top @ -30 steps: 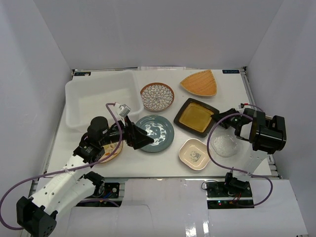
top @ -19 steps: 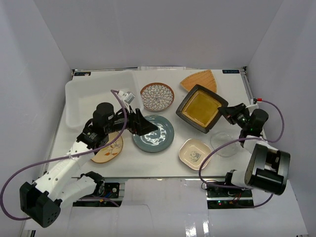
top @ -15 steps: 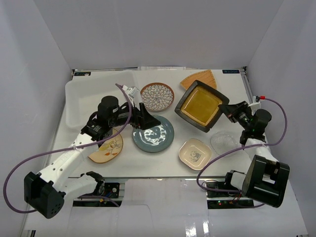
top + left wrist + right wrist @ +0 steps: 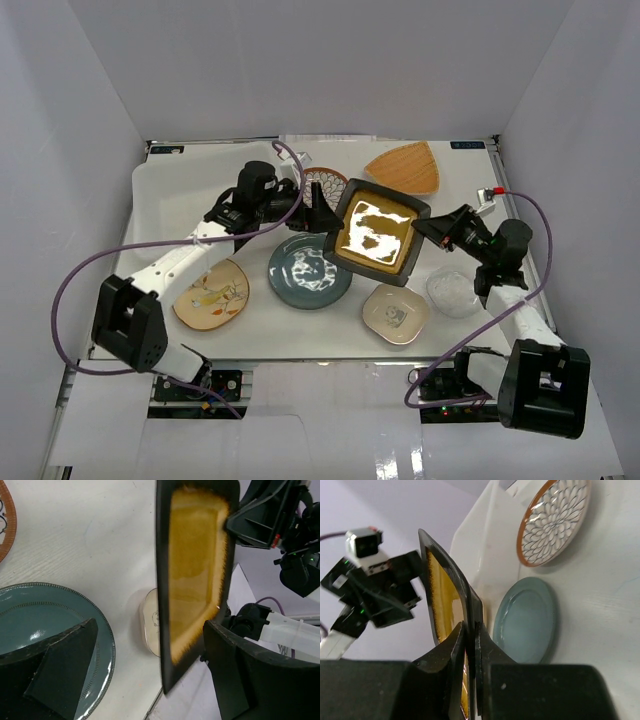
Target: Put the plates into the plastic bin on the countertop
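Black-and-amber plate pinched by right jaws, between wide left jaws.

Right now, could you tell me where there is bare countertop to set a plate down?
Bare countertop lies between the fan plate and the right edge, and along the near edge by the teal plate. The middle is crowded: the right gripper holds the square plate beside the open left gripper.

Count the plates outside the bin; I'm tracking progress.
7. On the countertop: teal, petal-patterned, orange fan, painted cream, small cream square, clear glass. The right gripper holds the black-and-amber square aloft. Bin partly hidden.
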Motion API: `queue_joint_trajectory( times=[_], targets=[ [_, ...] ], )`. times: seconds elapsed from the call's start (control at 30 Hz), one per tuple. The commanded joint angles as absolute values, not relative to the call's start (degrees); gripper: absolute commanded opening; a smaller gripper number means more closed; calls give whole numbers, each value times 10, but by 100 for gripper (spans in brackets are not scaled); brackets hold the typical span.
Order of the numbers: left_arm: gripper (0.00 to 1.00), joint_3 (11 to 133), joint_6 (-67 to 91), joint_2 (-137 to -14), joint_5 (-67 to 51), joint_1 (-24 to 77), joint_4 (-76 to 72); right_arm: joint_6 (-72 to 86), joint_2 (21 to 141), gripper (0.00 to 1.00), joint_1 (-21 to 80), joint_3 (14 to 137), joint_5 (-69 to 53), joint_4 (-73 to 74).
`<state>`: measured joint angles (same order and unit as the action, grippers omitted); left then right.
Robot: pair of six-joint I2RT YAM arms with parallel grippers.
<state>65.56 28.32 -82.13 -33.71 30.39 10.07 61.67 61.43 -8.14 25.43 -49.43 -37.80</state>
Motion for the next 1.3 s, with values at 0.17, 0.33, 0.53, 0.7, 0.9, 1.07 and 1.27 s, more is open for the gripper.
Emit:
queue_joint_trajectory(
  times=[0.17,0.33,0.53,0.7,0.9,1.07,1.27],
  targets=[
    [50,648,294,-868,-420,297,21,674,634,8,-18,294,-512,-476],
    [6,626,305,-848,-413,293,10,672,657,8,-7,288,-502,-482],
    [0,622,357,-823,-405,273,-15,631,661,73,-2,293,-497,-431],
    [0,631,449,-803,-430,186,-75,553,618,96,-1,310,-472,-318],
    [0,675,505,-774,-432,47,-55,498,575,95,-1,295,-451,-265],
    [0,663,455,-747,-360,-75,62,423,576,91,46,309,-395,-196],
    [0,653,390,-766,-272,-122,137,345,626,83,147,361,-301,-135]
  ],
)
